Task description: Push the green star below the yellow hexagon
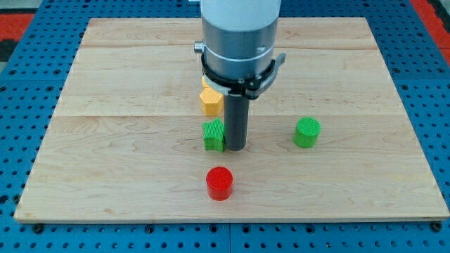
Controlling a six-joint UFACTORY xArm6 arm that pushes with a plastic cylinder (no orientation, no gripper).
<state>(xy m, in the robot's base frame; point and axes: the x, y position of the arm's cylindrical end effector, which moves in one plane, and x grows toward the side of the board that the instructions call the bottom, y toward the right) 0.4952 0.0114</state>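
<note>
While my tip point(236, 149) rests on the surface point(126, 161), it stands just beside the green star point(213, 135), on that block's right as the view shows it, touching or all but touching; I cannot tell which. I carry no gripper, only this dark rod beneath a grey cylindrical body, so nothing is grasped.

Surface: a pale wooden board, planks running left to right, grain visible. It lies on a blue perforated base point(42, 239) dotted with regular holes. A red area point(17, 21) shows at the view's top left corner.

Items on the surface:
- green star, near the middle, directly below the yellow hexagon in the view, a small gap between them.
- yellow hexagon point(210, 101), partly hidden behind my body at its upper right.
- green cylinder point(306, 132), well apart to the view's right.
- red cylinder point(219, 183), near the view's bottom, below the star and my tip.
</note>
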